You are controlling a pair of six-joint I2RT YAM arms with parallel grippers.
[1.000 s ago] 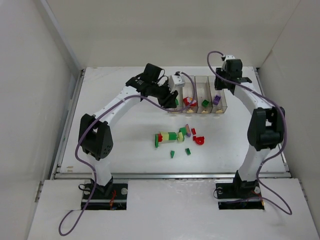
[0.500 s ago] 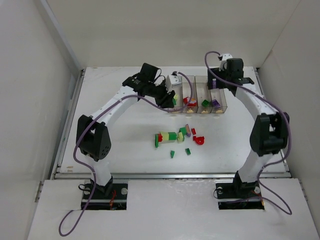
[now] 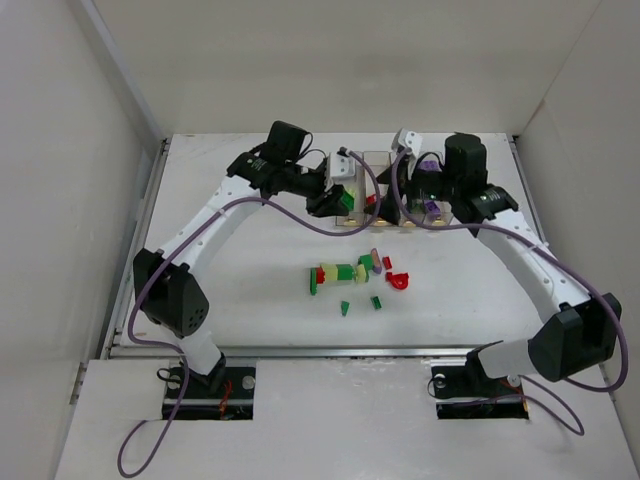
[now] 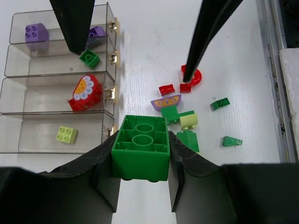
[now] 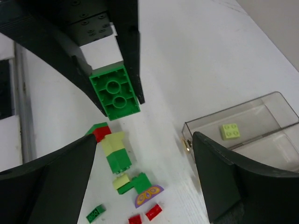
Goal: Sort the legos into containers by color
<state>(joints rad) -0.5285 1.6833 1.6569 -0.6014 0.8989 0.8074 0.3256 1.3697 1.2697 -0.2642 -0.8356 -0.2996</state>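
Observation:
My left gripper (image 4: 141, 186) is shut on a green lego brick (image 4: 141, 149), held above the table just off the end of the containers (image 4: 56, 112). The four clear bins hold purple bricks (image 4: 36, 33), a green brick (image 4: 88, 58), a red flower piece (image 4: 86, 92) and a yellow-green brick (image 4: 67, 134). My right gripper (image 5: 145, 177) is open and holds nothing. It hangs over the container row, looking down at the held brick (image 5: 114, 91) and the loose legos (image 5: 114, 154). In the top view both grippers, left (image 3: 338, 200) and right (image 3: 400, 200), crowd the containers (image 3: 385, 222).
Loose legos (image 3: 350, 272) lie mid-table: a red, yellow-green and green clump, a red arch (image 3: 398, 281), and small green pieces (image 3: 344, 308). White walls enclose the table on the left, right and back. The right gripper's fingers (image 4: 74, 23) hang over the bins.
The right gripper has opened and its arm has swung from behind the purple bin leftward over the container row. The left arm shifted slightly, still gripping the green brick.

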